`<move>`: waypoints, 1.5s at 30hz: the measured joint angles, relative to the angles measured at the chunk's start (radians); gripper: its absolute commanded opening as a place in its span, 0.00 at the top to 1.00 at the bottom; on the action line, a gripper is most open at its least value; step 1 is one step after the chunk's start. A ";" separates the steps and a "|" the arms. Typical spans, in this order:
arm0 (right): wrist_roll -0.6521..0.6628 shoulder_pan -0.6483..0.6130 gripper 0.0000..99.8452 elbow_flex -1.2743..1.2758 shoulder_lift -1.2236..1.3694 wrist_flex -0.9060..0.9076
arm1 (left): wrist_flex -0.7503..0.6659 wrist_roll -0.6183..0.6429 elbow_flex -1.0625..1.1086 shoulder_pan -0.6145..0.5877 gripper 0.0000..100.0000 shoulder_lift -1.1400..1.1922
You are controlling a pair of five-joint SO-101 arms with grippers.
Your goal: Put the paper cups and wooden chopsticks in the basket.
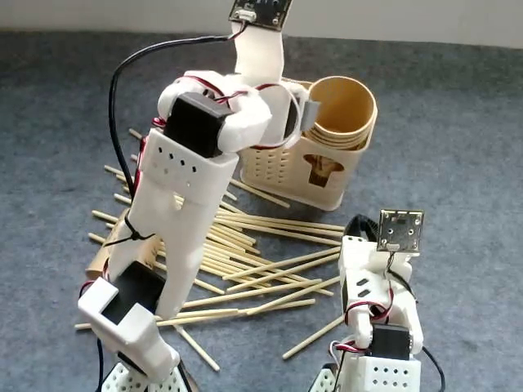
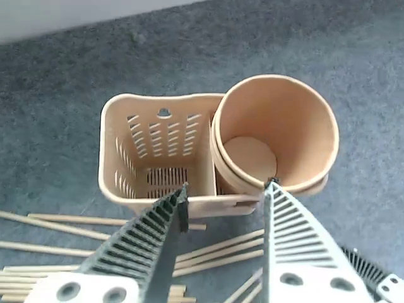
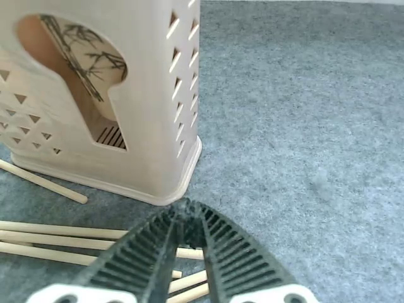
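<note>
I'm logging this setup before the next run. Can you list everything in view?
basket: one, beige plastic, two compartments, standing on the covering beyond the chopsticks.
paper cups: a nested stack of at least two, tan, upright in one basket compartment.
wooden chopsticks: many, too overlapped to count, pale wood, scattered on the covering in front of the basket.
tan object: one, partly hidden behind the left arm, possibly a cup on its side.
table covering: one, grey, carpet-like, under everything.
left gripper: one, dark fingers, open, above the basket.
right gripper: one, dark fingers, shut, low over the chopsticks near a basket corner.
</note>
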 measured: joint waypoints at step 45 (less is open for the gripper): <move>0.009 0.000 0.99 0.000 0.000 0.000 | 0.147 -1.435 1.307 -1.026 0.82 -0.898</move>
